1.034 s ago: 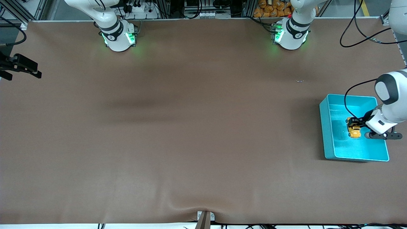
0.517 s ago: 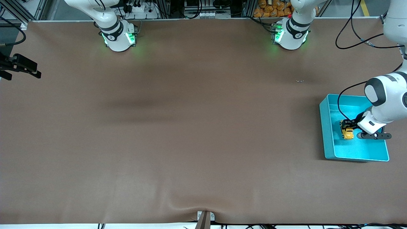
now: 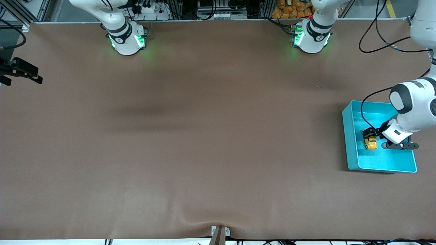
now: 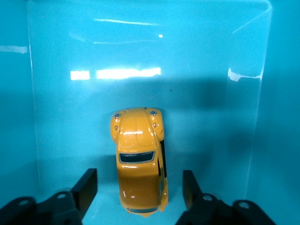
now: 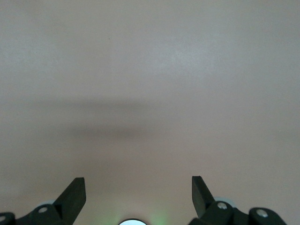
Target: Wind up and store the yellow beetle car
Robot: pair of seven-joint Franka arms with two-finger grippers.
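1. Brown table (image 3: 204,136), teal bin (image 3: 351,149) at about 3 o'clock, toward the left arm's end.
2. Yellow beetle car (image 3: 370,143) resting on the bin floor.
3. Left gripper (image 4: 139,187) down in the bin, fingers spread either side of the car, gripping nothing.
4. Right gripper (image 5: 138,190) waiting at 9 o'clock, spread wide, empty.

You will find no text that can be read here. No word, number, brand or sign can be made out anywhere in the three views.
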